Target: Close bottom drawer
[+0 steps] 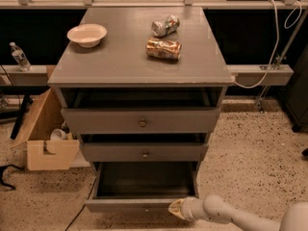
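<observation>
The grey cabinet (139, 69) has three drawers, all pulled out by different amounts. The bottom drawer (144, 182) stands furthest out, its deep dark box open and empty, its flat front (130, 205) along the lower edge of the camera view. My gripper (176, 209) is at the right end of that front, its yellowish tip touching or nearly touching the front's right corner. The white arm (226, 213) runs off to the lower right. The bottom drawer's knob is visible.
On the cabinet top lie a white bowl (87, 34) and two crushed cans (164, 48). A cardboard box (45, 138) stands on the floor at the left. A water bottle (19, 57) stands on a ledge at the far left. A white cable (269, 57) hangs at the right.
</observation>
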You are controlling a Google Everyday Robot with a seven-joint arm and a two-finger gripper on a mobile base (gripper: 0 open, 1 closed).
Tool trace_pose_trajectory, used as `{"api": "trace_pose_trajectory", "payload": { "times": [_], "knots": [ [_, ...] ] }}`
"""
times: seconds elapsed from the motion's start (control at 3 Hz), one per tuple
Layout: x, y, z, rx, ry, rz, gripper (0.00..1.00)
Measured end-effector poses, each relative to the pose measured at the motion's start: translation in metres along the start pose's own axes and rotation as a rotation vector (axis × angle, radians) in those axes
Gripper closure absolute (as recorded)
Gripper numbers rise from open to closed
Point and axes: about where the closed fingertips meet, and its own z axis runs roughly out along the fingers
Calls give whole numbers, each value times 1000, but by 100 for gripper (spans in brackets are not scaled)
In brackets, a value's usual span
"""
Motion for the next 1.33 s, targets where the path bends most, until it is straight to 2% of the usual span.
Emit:
{"api": "trace_pose_trajectory", "payload": {
  "times": [0.33, 0.67, 1.0, 1.33],
  "knots": [
    [-2, -7, 4, 22, -6, -52, 100],
    [-3, -26, 13, 56, -12, -148, 100],
    [-5, -45, 20, 102, -29, -235, 100],
    [-16, -70, 24, 172, -70, -332, 100]
  ]
}}
